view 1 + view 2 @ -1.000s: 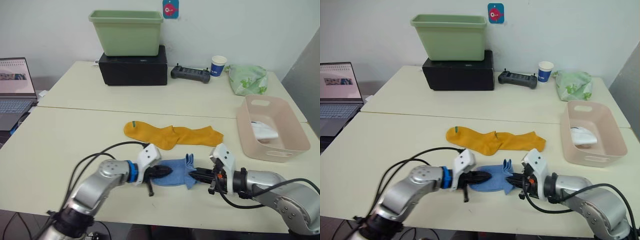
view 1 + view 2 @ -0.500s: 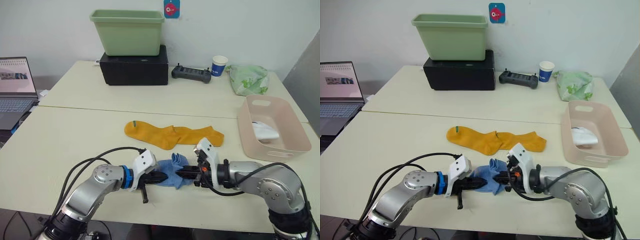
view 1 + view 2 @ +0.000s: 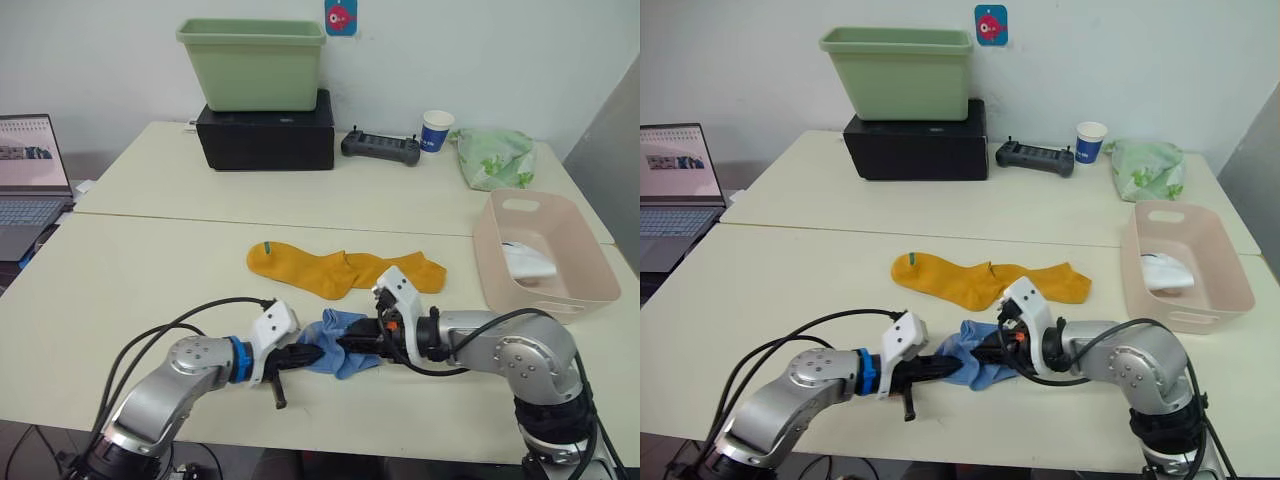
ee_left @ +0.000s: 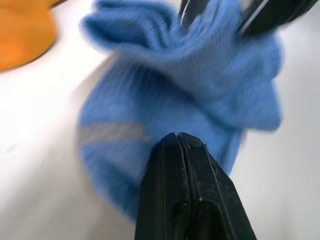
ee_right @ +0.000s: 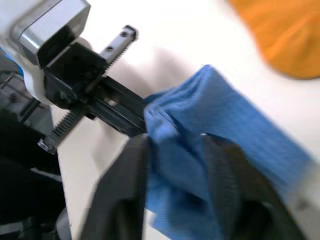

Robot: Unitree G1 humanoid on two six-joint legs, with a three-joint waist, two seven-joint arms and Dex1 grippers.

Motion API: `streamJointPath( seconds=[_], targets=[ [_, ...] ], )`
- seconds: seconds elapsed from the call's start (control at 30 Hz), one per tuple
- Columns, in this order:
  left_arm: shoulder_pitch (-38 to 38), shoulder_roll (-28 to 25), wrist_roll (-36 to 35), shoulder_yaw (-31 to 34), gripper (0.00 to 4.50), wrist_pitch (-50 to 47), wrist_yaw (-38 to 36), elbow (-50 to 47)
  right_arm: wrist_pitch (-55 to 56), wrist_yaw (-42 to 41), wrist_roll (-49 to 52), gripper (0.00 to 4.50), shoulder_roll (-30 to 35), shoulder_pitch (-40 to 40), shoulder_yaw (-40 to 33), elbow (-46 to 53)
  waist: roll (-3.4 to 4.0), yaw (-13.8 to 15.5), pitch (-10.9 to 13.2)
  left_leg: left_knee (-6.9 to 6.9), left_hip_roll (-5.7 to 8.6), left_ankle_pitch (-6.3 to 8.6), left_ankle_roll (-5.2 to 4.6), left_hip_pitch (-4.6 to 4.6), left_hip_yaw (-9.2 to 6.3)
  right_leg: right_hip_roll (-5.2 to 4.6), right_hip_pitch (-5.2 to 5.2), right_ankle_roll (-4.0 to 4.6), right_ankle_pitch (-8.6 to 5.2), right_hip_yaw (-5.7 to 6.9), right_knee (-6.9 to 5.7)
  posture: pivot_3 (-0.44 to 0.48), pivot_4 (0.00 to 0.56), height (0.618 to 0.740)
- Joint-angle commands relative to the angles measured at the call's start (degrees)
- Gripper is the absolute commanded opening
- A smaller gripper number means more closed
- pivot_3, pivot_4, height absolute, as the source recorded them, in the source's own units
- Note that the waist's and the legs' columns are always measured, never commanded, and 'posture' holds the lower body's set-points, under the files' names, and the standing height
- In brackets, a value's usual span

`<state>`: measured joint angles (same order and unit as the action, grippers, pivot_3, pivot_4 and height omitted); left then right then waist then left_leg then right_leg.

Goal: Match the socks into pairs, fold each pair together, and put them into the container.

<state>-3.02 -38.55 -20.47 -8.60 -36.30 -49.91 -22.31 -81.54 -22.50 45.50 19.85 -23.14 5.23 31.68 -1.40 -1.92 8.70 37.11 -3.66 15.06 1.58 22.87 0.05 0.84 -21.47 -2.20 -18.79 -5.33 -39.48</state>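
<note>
Since one second ago, the right gripper (image 3: 352, 343) has been brought leftward, and the soft light blue socks (image 3: 335, 338) have been bunched into a shorter heap. At the far left, an open grey laptop (image 3: 30, 170) is seen beside the pale cream table (image 3: 150, 270). The left gripper (image 3: 306, 355) is pressed shut on one end of the blue socks, near the front edge. The right gripper's fingers (image 5: 125, 200) are held slightly apart, with blue fabric between them. Just behind, the mustard-yellow socks (image 3: 340, 268) are laid flat. A green plastic tub (image 3: 252, 62) is stacked on a black box (image 3: 266, 133) by the white wall. At the right, white socks (image 3: 527, 262) are kept inside the pale pink shallow plastic basket (image 3: 545, 300).
</note>
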Motion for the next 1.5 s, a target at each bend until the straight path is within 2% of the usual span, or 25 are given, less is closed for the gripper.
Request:
streamJointPath(
  seconds=[0.03,0.07,0.2,0.3,0.37,0.43,0.57,0.7,0.87,1.0,1.17,1.27,1.37,1.5],
  targets=[
    [3.50,-0.83,-5.66,8.52,0.00,-3.89,1.53,-4.87,-0.69,-2.65,4.74,3.21,2.38,-0.41,-4.80,5.10,0.00,-0.13,0.05,0.00,0.00,0.00,0.00,0.01,0.00,0.00,-0.02,0.00,0.00,-0.01,0.00,0.000,0.150,0.719],
    [4.74,-1.55,-7.08,11.22,0.00,-4.82,1.54,-5.87,1.24,-3.38,4.51,3.56,3.64,-0.01,-5.68,5.99,0.02,-0.13,0.07,-0.01,-0.03,0.00,0.00,0.05,-0.01,0.00,-0.08,0.00,0.00,-0.07,0.00,0.000,0.150,0.719],
    [4.02,-3.45,-10.13,16.35,0.00,-6.59,1.73,-6.46,8.00,-3.22,1.09,3.56,6.57,2.35,-5.37,6.58,0.01,0.03,0.09,-0.05,-0.01,0.00,0.00,0.04,-0.03,-0.03,-0.09,-0.01,0.00,-0.03,0.03,0.000,0.150,0.719],
    [0.97,-4.62,-11.90,17.41,0.00,-7.56,0.93,-6.11,15.22,-4.16,-5.14,2.89,10.57,4.32,-0.38,6.67,0.01,0.17,0.15,-0.04,0.02,0.00,0.01,0.05,0.05,-0.04,-0.04,-0.01,0.00,0.08,0.04,0.000,0.150,0.719],
    [-0.70,-5.58,-11.84,16.59,0.00,-7.09,0.19,-5.92,18.67,-5.96,-7.16,2.25,12.27,5.37,2.38,6.97,0.02,0.08,0.18,-0.04,0.05,0.00,0.01,0.05,0.07,-0.07,-0.05,-0.01,0.00,-0.02,0.06,0.000,0.150,0.719],
    [-4.21,-6.20,-12.51,14.16,0.00,-7.20,-1.05,-7.01,22.53,-6.47,-10.46,1.55,12.64,6.20,6.46,5.90,-0.01,0.08,0.20,-0.04,0.04,0.00,0.01,0.05,0.06,-0.07,-0.05,-0.01,0.00,-0.04,0.10,0.000,0.150,0.719],
    [-11.15,-3.97,-11.09,5.43,0.00,-6.81,-2.05,-8.65,29.53,-8.00,-18.15,0.09,13.60,6.22,14.51,1.89,-0.01,0.10,0.21,-0.04,0.04,-0.01,0.02,0.06,0.10,-0.03,-0.05,-0.01,0.00,0.00,0.11,0.000,0.150,0.719],
    [-15.06,-0.84,-7.23,-0.58,0.00,-4.01,-1.25,-4.54,32.98,-9.94,-21.92,0.04,13.50,6.47,18.71,-0.68,-0.01,0.05,0.23,0.00,0.04,-0.01,0.02,0.04,0.10,-0.03,-0.04,-0.01,0.00,-0.09,0.09,0.000,0.150,0.719],
    [-17.55,2.39,-2.42,-4.93,0.00,-0.60,-0.36,2.34,34.81,-10.98,-24.77,0.04,11.32,5.28,21.42,-3.05,-0.02,0.07,0.23,0.01,0.03,-0.01,0.01,0.03,0.08,0.03,-0.05,0.00,0.00,-0.02,0.03,0.000,0.150,0.719],
    [-15.83,2.23,2.18,-7.60,0.00,1.80,-0.13,7.90,35.80,-11.76,-27.35,0.04,8.45,4.06,25.19,-5.80,-0.01,-0.03,0.23,0.01,0.03,-0.01,0.01,0.03,0.08,0.04,-0.08,0.00,0.00,-0.08,0.02,0.000,0.150,0.719],
    [-12.59,0.39,5.77,-8.57,0.00,4.10,-1.30,11.81,37.08,-12.64,-29.85,0.04,7.43,3.64,26.26,-6.91,-0.01,0.13,0.23,0.01,0.01,-0.01,0.01,0.03,0.05,0.04,-0.07,0.00,0.00,-0.04,0.03,0.000,0.150,0.719],
    [-11.60,-0.05,7.41,-8.29,0.00,5.76,-0.83,14.46,36.85,-14.18,-29.52,0.04,8.79,4.34,25.11,-5.57,-0.01,0.09,0.22,0.02,0.02,-0.01,0.01,-0.06,0.05,0.01,0.00,0.00,0.00,-0.08,-0.02,0.000,0.150,0.719],
    [-11.80,0.37,8.78,-7.97,0.00,8.02,-0.04,16.35,37.74,-17.57,-29.41,0.04,14.09,7.38,24.94,-3.31,0.02,0.15,0.19,0.03,0.03,-0.01,0.01,-0.07,0.06,0.01,0.05,0.00,0.00,-0.02,0.01,0.000,0.150,0.719],
    [-13.80,1.62,7.60,-5.04,0.00,10.98,0.17,17.06,41.96,-19.90,-29.12,0.04,17.63,11.09,23.25,-0.07,-0.02,0.20,0.13,0.03,0.04,-0.01,0.00,-0.08,0.06,0.00,0.08,0.00,0.00,0.01,0.03,0.000,0.150,0.719]
  ],
)
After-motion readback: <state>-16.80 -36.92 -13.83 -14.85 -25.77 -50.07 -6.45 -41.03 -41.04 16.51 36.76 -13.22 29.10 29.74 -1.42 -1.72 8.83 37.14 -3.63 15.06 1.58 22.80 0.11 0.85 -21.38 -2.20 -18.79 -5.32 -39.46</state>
